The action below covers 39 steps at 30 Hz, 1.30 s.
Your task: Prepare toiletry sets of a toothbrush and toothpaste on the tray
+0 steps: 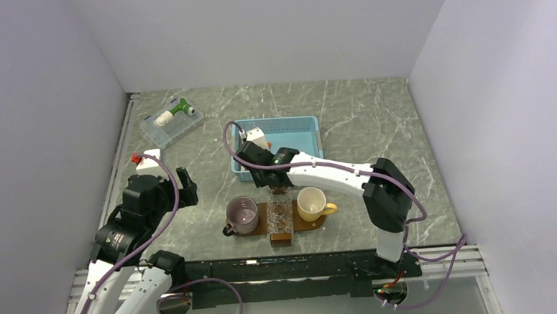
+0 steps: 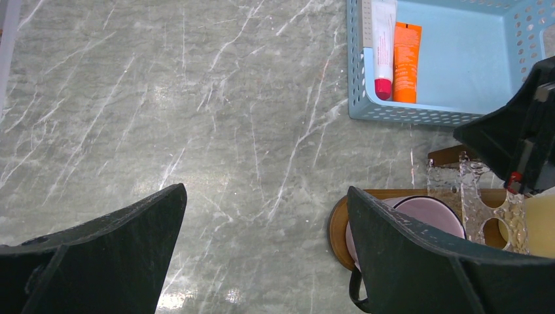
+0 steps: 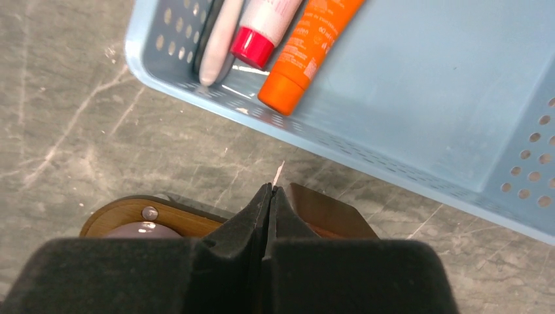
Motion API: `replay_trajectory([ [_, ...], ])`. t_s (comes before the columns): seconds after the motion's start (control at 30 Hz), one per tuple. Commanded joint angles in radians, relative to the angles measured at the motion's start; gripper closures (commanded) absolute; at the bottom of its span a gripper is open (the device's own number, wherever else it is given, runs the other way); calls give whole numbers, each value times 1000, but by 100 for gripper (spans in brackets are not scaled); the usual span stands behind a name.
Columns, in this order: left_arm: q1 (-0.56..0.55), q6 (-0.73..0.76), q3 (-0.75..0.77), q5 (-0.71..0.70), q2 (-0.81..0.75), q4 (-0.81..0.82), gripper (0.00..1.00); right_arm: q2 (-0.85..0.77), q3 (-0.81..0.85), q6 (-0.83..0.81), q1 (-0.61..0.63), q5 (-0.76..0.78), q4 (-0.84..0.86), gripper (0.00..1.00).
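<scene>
The toothpaste (image 3: 313, 40) lay in the blue basket (image 3: 419, 98) next to a red-capped tube (image 3: 262, 36), not on the tray (image 3: 121, 216). It looked light, squishy and a bit slick, so I'd pinch the firmer shoulder near the cap. The right gripper (image 3: 269, 193) was clamped shut with nothing obvious in it. The left gripper (image 2: 265, 196) hung wide open and empty.

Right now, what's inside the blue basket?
In a corner of the basket lie the orange toothpaste, a white tube with a red cap and a pale stick, maybe a toothbrush. From above, the right arm covers that corner.
</scene>
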Motion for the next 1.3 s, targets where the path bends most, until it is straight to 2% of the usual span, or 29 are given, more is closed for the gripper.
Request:
replay_trajectory([
  [0.0,4,4,1,-1,-2,34,1,-92,66,-19,-7,60,-23,100],
  [0.5,5,8,0,7,-3,37,1,-256,-99,-6,-116,87,-126,100],
  [0.83,5,9,0,10,-2,39,1,-246,-179,16,-129,30,-104,100],
  [1.27,5,9,0,8,-3,40,1,-204,-187,26,-130,-57,-61,100],
])
